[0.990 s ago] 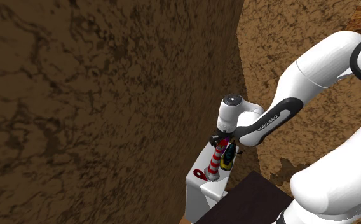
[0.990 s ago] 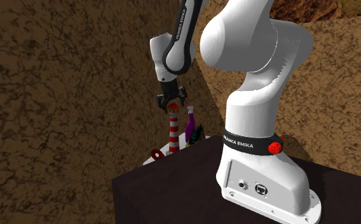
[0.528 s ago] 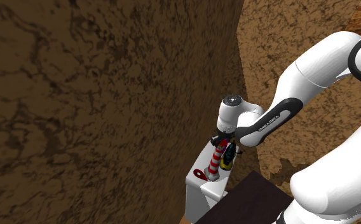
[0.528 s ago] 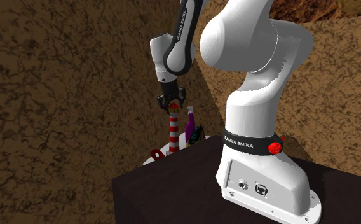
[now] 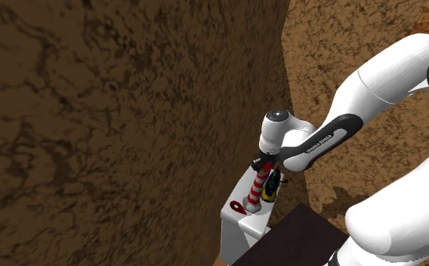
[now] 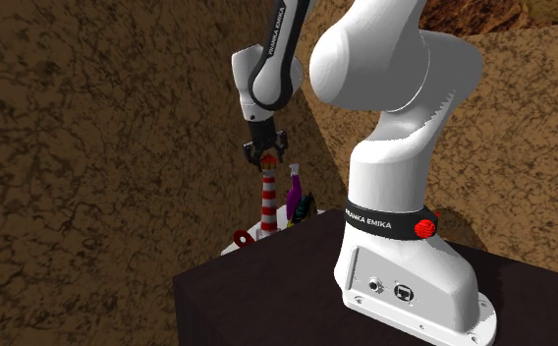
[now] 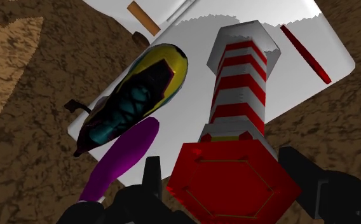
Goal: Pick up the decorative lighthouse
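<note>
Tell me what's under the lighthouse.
The lighthouse stands upright on a white top, beside a purple bottle and a shoe. The spot directly beneath is covered by the lighthouse itself.

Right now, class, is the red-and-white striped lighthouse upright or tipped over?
Upright. The red-and-white striped lighthouse stands base-down on the white table, red roof topmost, beneath the black gripper.
</note>
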`<state>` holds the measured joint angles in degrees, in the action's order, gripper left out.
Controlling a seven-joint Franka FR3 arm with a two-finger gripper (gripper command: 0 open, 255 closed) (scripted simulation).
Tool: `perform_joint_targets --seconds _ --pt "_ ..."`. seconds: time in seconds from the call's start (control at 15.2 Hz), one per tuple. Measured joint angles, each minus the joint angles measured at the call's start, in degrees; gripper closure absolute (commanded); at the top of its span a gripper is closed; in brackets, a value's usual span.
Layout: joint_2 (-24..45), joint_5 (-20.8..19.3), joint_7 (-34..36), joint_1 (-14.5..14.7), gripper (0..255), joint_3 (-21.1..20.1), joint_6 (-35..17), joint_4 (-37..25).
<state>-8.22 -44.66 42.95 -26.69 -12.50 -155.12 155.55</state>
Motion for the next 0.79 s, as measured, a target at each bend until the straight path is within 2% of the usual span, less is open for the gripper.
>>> perform_joint_targets --seconds 0.33,0.79 --pt "-4.26 6.63 -6.09 2.08 255 1.02 3.02 0.18" --pt "-9.09 12.99 -11.90 4.81 255 2.29 7.84 -0.56"
